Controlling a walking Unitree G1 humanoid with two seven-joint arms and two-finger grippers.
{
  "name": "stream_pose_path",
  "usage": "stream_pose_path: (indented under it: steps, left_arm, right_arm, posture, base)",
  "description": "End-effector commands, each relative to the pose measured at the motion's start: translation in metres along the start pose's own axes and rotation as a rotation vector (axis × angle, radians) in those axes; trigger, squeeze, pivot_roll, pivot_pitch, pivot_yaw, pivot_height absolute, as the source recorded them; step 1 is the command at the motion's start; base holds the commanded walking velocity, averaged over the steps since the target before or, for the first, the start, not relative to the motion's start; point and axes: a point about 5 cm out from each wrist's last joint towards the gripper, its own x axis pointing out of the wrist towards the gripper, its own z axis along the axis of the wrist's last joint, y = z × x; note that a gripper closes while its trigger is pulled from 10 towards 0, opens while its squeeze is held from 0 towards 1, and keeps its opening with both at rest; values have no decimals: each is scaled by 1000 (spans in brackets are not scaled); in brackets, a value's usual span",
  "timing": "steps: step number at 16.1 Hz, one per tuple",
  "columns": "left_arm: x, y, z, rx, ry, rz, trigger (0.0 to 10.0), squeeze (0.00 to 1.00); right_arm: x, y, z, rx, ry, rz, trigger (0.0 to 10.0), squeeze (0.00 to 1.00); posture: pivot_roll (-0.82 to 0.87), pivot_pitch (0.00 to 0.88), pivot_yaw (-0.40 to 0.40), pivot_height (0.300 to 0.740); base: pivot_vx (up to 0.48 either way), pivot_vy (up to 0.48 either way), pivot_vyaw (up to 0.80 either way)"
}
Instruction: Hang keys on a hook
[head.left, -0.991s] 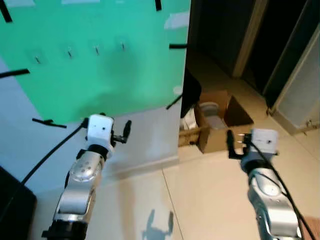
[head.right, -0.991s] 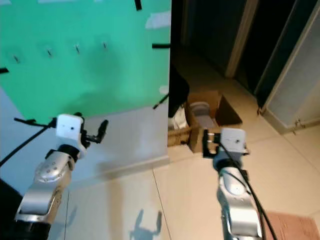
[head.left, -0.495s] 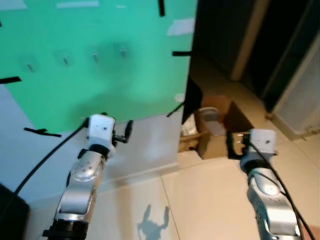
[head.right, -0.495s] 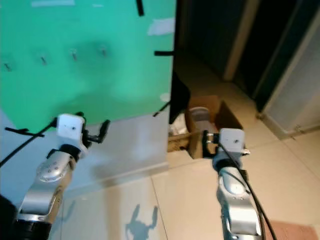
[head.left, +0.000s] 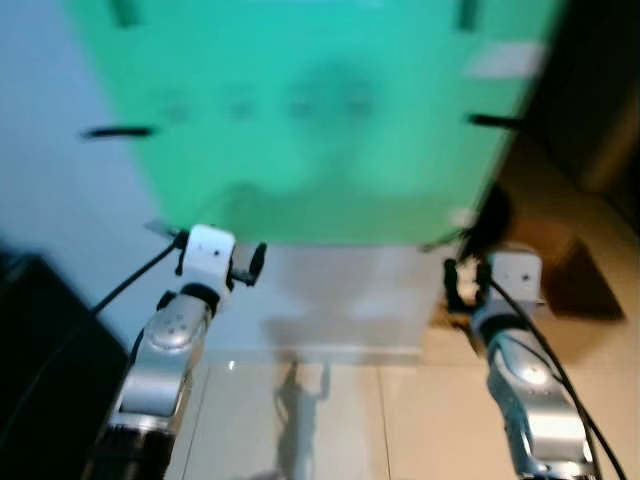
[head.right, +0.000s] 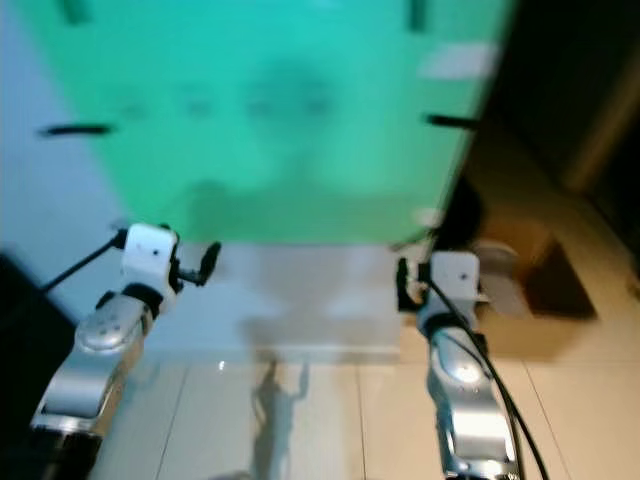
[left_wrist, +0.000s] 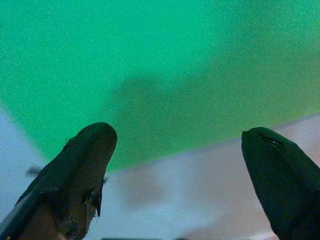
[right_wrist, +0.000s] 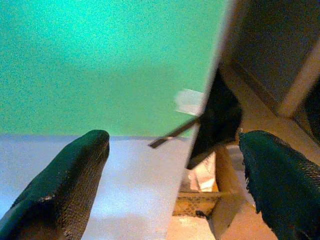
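Note:
A green sheet (head.left: 320, 120) hangs on the pale wall straight ahead. A row of small hooks (head.left: 300, 104) shows on it only as faint blurred marks. My left gripper (head.left: 252, 264) is held up in front of the wall's lower part. It is open, and its two black fingers (left_wrist: 80, 170) stand wide apart with nothing between them. My right gripper (head.left: 452, 284) is raised at the same height near the wall's right corner. It is open too and empty, its fingers (right_wrist: 65, 185) framing the green sheet's edge.
A dark block (head.left: 40, 350) stands low on the left by my left arm. A cardboard box (head.left: 575, 285) sits on the floor past the wall corner on the right. Pale floor tiles (head.left: 330, 420) lie below. Black tape strips (head.left: 118, 131) hold the sheet.
The whole picture has swung and blurred: the camera has turned left, so the green sheet now sits in the middle. Both arms keep their raised pose, grippers still open.

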Motion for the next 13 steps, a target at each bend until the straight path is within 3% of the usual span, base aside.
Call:
stream_pose_path:
  steps: [1,4,7,13]
  left_arm:
    - [-1,5,-6,2,32,12,10000,71]
    - [0,5,2,41,-6,20,10000,43]
    - [-2,15,7,-7,-72,121,10000,20]
    - [-9,16,4,-9,-77,142,10000,0]
  right_arm:
    - [2,7,6,3,-24,20,10000,1000]
    - [2,6,6,8,-20,19,10000,1000]
    - [3,3,1,-34,-3,4,10000,1000]
    - [8,1,3,11,-11,7,10000,1000]
  posture:
    - [-53,0,31,740]
    - [-52,0,27,740]
    - [-51,0,19,740]
    - [-28,0,-6,740]
  base:
    - [0,0,800]
    - [0,0,800]
    - [0,0,800]
    - [0,0,800]
